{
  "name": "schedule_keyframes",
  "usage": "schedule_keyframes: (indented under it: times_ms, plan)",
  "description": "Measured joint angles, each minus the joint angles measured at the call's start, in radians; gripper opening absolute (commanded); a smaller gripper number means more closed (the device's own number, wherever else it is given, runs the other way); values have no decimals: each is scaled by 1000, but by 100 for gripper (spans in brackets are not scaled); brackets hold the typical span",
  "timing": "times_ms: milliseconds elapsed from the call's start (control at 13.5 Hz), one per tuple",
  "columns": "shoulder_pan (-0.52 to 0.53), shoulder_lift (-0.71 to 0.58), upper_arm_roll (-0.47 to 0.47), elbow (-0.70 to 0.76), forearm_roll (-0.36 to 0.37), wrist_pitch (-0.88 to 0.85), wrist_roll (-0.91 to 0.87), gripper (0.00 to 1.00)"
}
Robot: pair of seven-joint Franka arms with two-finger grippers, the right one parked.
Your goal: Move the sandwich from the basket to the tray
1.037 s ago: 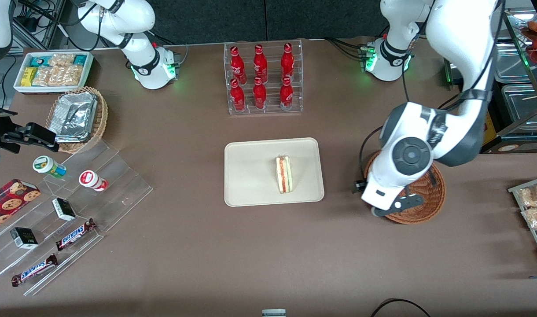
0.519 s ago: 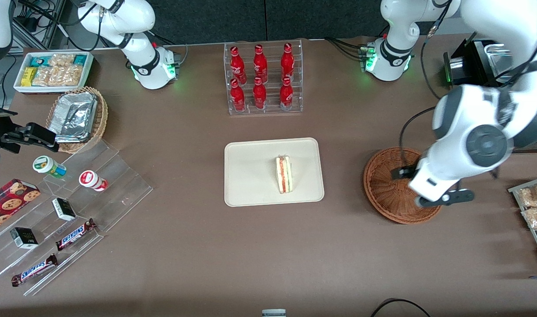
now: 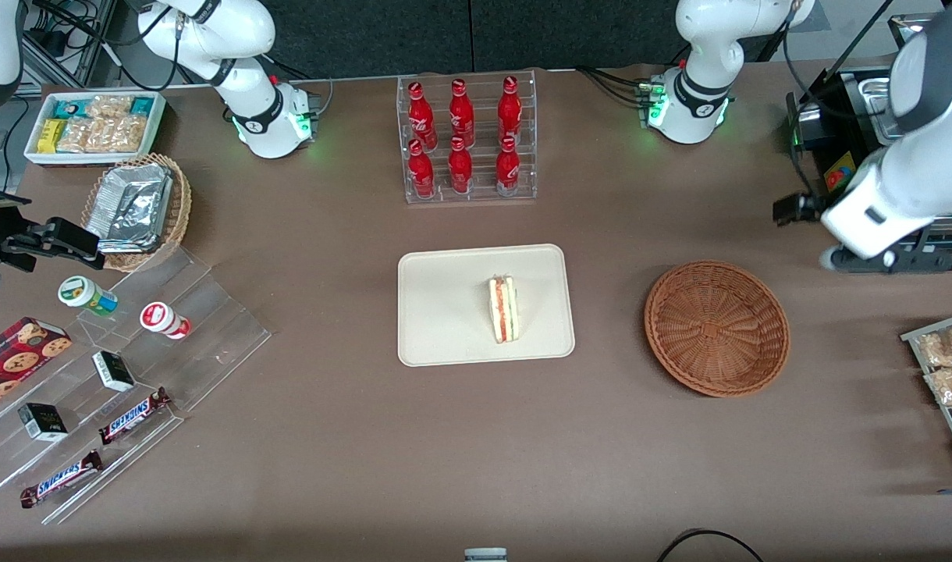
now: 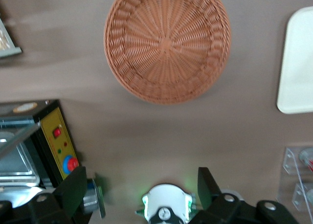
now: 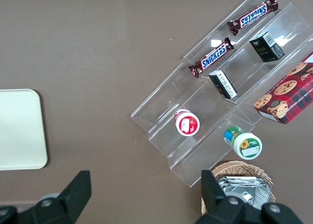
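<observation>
Sandwich (image 3: 503, 308) lies on the tray (image 3: 445, 312), long axis running toward the front camera. Gripper (image 4: 142, 192) hangs open and empty, well apart, with the empty basket (image 3: 716, 328) between them.

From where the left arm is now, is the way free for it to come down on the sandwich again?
Probably yes. The sandwich lies alone on the tray, with nothing over it. The gripper is open and empty, high above the table near the basket, toward the working arm's end, so it would need to travel sideways first.
</observation>
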Motion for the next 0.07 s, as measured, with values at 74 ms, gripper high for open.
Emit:
schedule_keyframes:
  times_ms: [74]
  plan:
    - [7, -28, 0, -9, -11, -17, 0, 100]
